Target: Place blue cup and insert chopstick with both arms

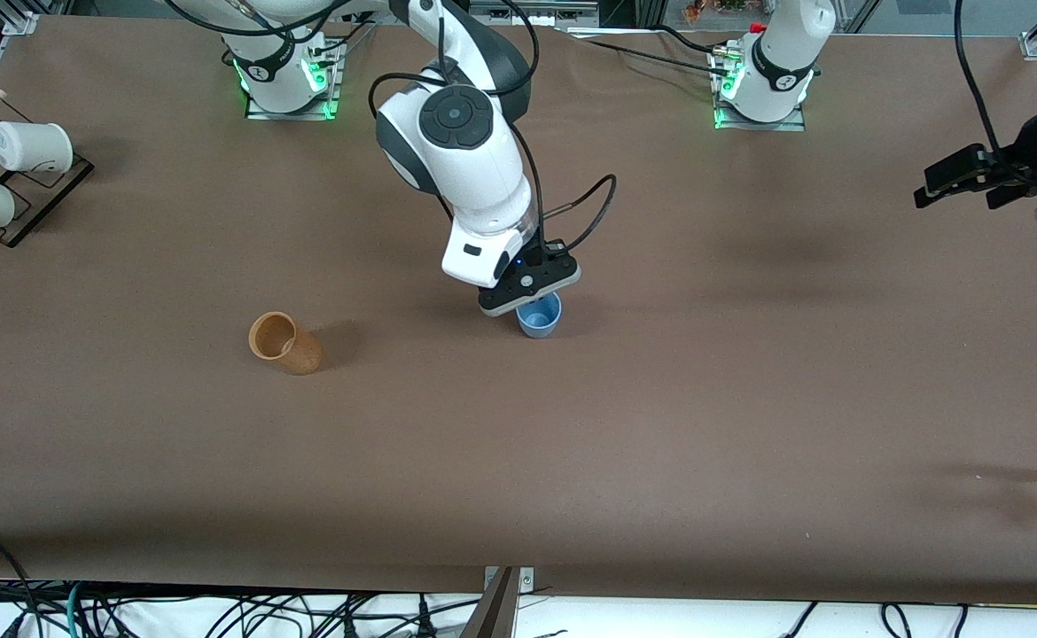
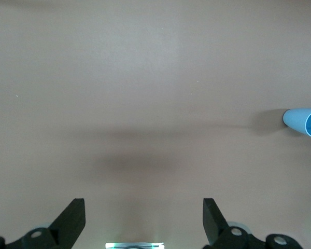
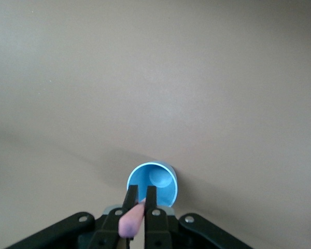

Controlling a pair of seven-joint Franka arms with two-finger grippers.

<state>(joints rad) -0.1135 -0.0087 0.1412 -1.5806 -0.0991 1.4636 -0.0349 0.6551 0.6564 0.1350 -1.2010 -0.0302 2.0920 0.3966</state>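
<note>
At tabletop centre: blue cup (image 1: 539, 317) upright, right end effector (image 3: 138, 203) directly over its mouth.
Right end effector fingers pinch the chopstick (image 3: 131, 220), held above the cup. Left end effector (image 2: 144, 218) spread wide, waiting over the tabletop's left-arm edge.

A brown cloth-covered table (image 1: 660, 425) under soft light, tangled cables (image 1: 217, 611) along its near edge.

Blue cup (image 1: 539, 316): standing upright mid-table, directly under the right gripper (image 3: 140, 199). Chopstick (image 3: 131, 220): sitting between that gripper's fingers, over the cup's mouth. Tan cup (image 1: 284, 343): standing upright, toward the right arm's end. Left gripper (image 2: 143, 218): hanging over the left arm's end.
</note>
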